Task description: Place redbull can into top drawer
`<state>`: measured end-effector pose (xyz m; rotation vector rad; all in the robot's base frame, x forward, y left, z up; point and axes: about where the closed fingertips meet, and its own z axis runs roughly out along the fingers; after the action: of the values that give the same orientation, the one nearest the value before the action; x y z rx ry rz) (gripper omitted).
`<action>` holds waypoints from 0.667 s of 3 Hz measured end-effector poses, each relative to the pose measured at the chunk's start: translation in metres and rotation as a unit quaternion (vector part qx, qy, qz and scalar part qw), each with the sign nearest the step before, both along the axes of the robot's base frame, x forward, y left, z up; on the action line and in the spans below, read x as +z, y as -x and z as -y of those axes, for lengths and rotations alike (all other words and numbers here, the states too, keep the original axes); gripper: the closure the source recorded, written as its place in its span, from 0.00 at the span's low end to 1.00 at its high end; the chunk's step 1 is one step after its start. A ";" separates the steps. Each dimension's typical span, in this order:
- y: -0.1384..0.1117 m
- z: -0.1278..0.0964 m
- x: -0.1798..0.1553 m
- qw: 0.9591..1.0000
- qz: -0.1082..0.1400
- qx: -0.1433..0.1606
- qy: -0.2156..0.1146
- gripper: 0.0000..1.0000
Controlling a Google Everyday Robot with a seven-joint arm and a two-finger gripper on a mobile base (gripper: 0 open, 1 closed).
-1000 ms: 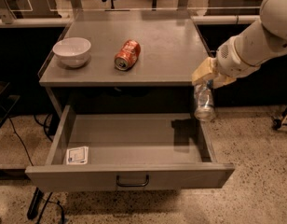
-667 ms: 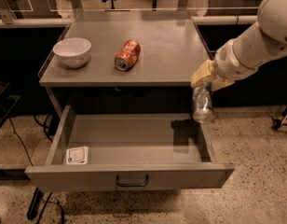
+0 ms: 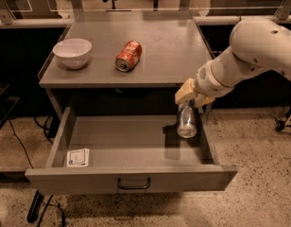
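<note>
One risk: your claw (image 3: pixel 187 106) grips the redbull can (image 3: pixel 186 123), hanging over the top drawer (image 3: pixel 112 179) near its right wall, so a high release could bounce it out.

Claw (image 3: pixel 187 102), redbull can (image 3: pixel 186 123) lower over drawer (image 3: pixel 122 143)

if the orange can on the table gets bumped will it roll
Likely yes: the orange can lies on its side, so a sideways nudge should roll it. It looks rigid, probably light. The gripper holds the redbull can over the top drawer.
</note>
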<state>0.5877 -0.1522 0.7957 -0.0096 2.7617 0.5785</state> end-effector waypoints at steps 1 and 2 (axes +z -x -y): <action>0.000 0.000 -0.001 1.000 0.000 0.000 0.000 1.00; 0.002 -0.008 -0.018 1.000 -0.021 -0.002 -0.009 1.00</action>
<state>0.5856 -0.1442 0.7781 0.0114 2.7959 0.6104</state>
